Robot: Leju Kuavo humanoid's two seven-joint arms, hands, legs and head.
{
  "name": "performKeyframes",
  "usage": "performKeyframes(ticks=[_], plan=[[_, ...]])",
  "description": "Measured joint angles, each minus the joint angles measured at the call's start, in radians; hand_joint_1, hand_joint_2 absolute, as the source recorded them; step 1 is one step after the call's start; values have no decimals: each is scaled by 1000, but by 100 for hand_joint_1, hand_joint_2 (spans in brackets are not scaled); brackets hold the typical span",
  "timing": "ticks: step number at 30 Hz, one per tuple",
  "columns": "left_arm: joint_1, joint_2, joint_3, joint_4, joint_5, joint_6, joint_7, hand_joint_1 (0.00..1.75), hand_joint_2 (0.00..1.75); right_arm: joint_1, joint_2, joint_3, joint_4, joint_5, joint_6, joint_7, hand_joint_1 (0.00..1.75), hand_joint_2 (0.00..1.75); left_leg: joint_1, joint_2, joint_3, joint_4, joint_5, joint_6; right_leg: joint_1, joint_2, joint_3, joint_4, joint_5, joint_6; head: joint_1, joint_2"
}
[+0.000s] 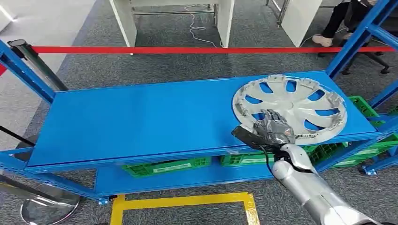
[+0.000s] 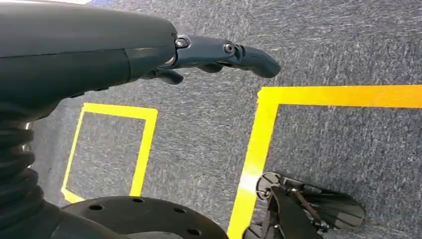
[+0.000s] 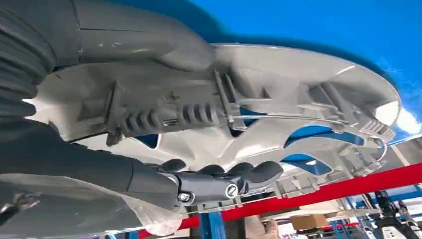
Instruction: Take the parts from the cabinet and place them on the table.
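A silver hubcap [image 1: 295, 101] with several spokes lies on the right end of the blue cabinet's top shelf [image 1: 141, 117], its near rim at the shelf's front edge. My right hand [image 1: 273, 127] is open over that near rim. In the right wrist view the grey thumb [image 3: 164, 47] is over the upper face of the hubcap [image 3: 298, 74], and the dark fingers [image 3: 224, 180] are over the same face. My left hand [image 2: 149, 55] hangs over the grey carpet with its fingers stretched out, holding nothing.
Green crates [image 1: 164, 166] sit on the lower shelf. Blue uprights [image 1: 356, 37] frame the right end. Behind the cabinet run a red barrier tape [image 1: 187, 49] and a stanchion [image 1: 35, 63]; a person [image 1: 338, 23] sits at the back right. Yellow tape [image 1: 187, 201] marks the floor in front.
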Motion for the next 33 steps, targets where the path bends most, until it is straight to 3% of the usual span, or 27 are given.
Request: performKeyframes(ticks=[12, 13, 17, 21, 25, 33], plan=[[0, 14, -2, 0, -18, -15, -4, 0, 175, -23, 12, -34, 40, -29, 1, 24, 0, 175, 0, 0, 0, 0, 0, 0, 0, 0, 0, 0, 0, 0, 0, 0], [0, 17, -2, 0, -9, -21, -15, 0, 175, -25, 13, -36, 44, -28, 0, 26, 0, 0, 0, 0, 0, 0, 0, 0, 0, 0, 0, 0, 0, 0, 0, 0], [-5, 20, -2, 0, 0, -24, -29, 0, 175, -28, 14, -40, 57, -27, -6, 29, 0, 0, 0, 0, 0, 0, 0, 0, 0, 0, 0, 0, 0, 0, 0, 0], [-4, 16, -2, 1, -12, -24, -3, 0, 175, -26, 24, -48, 60, -28, -44, 29, 0, 0, 0, 0, 0, 0, 0, 0, 0, 0, 0, 0, 0, 0, 0, 0], [-3, 11, -2, 2, -15, -22, 12, 0, 175, 7, 37, -46, 29, 124, -156, 131, 0, 0, 0, 0, 0, 0, 0, 0, 0, 0, 0, 0, 0, 0, 0, 0], [-3, 8, -2, 1, -15, -22, 12, 0, 175, 25, 44, -42, 7, 140, -167, 146, 0, 0, 0, 0, 0, 0, 0, 0, 0, 0, -1, 0, 0, 0, 0, 0]])
